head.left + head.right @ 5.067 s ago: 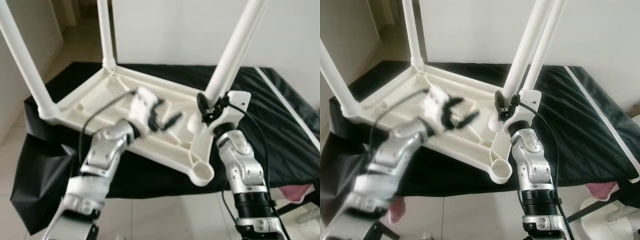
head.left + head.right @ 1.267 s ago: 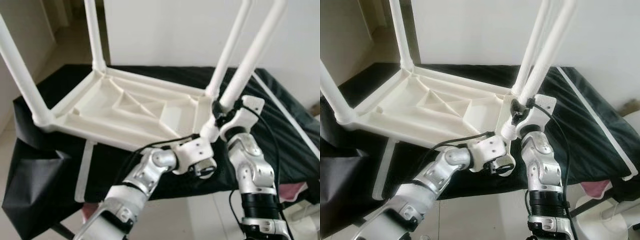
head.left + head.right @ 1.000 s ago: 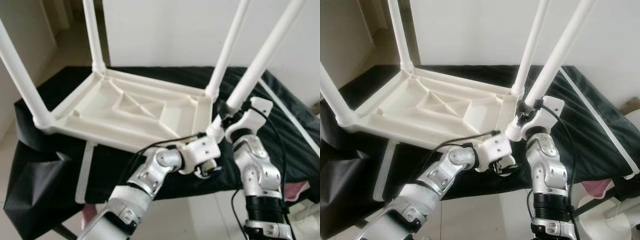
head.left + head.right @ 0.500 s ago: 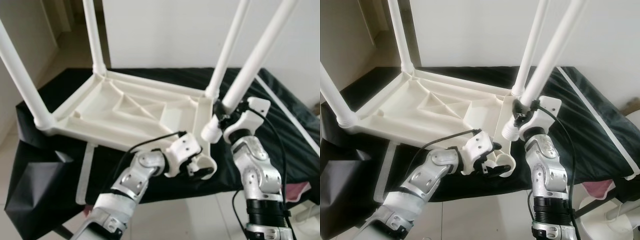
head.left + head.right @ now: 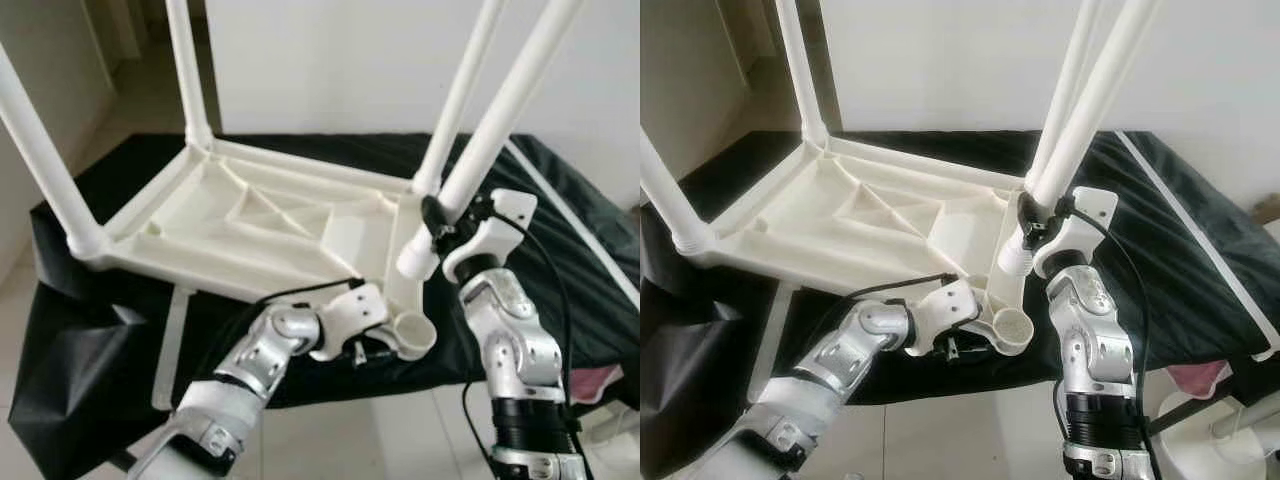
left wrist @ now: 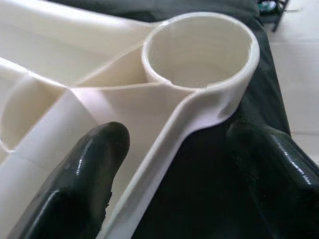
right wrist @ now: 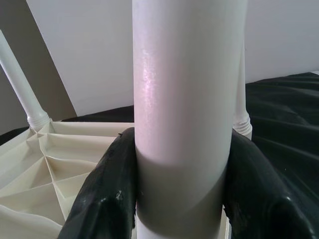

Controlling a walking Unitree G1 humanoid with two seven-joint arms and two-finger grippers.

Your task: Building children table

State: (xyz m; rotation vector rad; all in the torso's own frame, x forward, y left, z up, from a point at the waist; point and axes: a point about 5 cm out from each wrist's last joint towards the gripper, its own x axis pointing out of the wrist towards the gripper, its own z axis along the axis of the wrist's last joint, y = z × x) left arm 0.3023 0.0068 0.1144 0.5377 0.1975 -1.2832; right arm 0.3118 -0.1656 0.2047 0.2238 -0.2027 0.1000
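Observation:
The white children's table top [image 5: 260, 220] lies upside down on a black cloth. Three white legs stand in its corners. The near right corner socket [image 5: 412, 335] is an open ring [image 6: 199, 47]. My right gripper [image 5: 437, 215] is shut on the loose fourth leg [image 7: 187, 99], near its lower end. That leg [image 5: 1080, 120] tilts up to the right, its end hanging just above and behind the socket. My left gripper [image 5: 362, 347] is low at that corner, open, its fingers [image 6: 94, 164] straddling the table's rim beside the socket.
The black cloth [image 5: 560, 230] covers a low surface, with a white strip [image 5: 575, 225] along its right side. A white slat [image 5: 172, 340] lies under the table's near left. Tiled floor and something pink [image 5: 600, 385] lie in front. A white wall stands behind.
My left gripper has drawn back a little to the left along the rim, uncovering the socket. The held leg's lower end has shifted slightly. Five seconds ago my left arm was over the table top.

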